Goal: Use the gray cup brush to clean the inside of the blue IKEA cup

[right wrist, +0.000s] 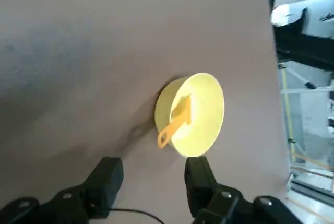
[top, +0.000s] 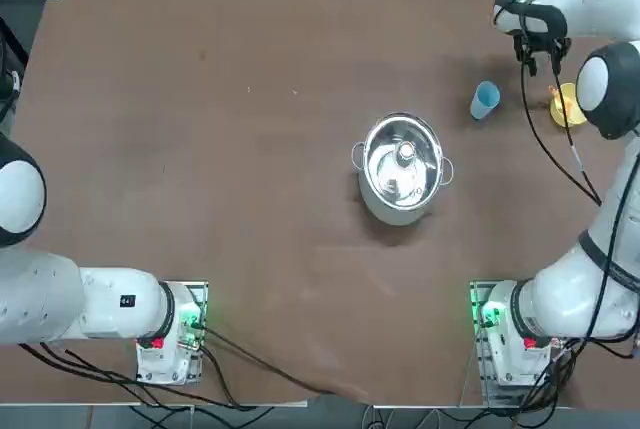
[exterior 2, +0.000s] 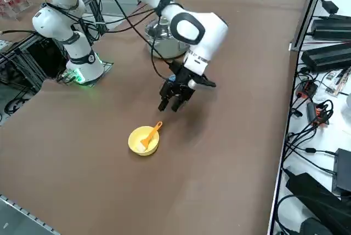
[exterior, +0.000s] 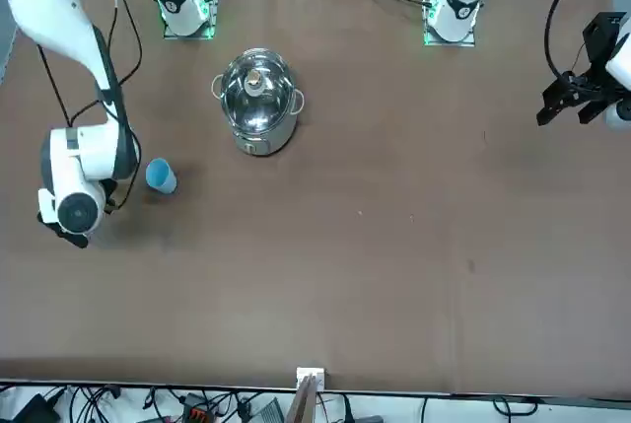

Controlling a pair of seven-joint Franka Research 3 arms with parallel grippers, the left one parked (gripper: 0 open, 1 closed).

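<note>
A: Start nearest the wrist. What does the right end effector (right wrist: 148,182) have in it?

B: Nothing. Its fingers stand spread with a clear gap and bare brown surface (right wrist: 78,51) between them, and it hangs above the surface, just short of the yellow cup (right wrist: 195,114).

A: And the gray cup brush?

B: The gray cup brush (right wrist: 175,122) stands tilted in that yellow cup, its orange handle leaning out over the rim toward the end effector (the head is down inside, so I cannot tell its colour).

A: So the step in hand is picking up the brush, I judge. How to do it well?

B: Line the gap up across the handle, not along it, and come down over the free end that clears the rim. Close on the handle alone; a finger that catches the cup wall would likely tip or drag the light cup.

A: Farther out?

B: The blue IKEA cup (top: 484,100) stands upright on the surface, near the yellow cup but apart from it, with the arm's wrist between them in the overhead view. Beyond it, toward the middle, sits the steel pot (top: 402,166), well clear.

A: So lift the brush straight up first?

B: Yes, until the head clears the rim, then carry it across.
</note>
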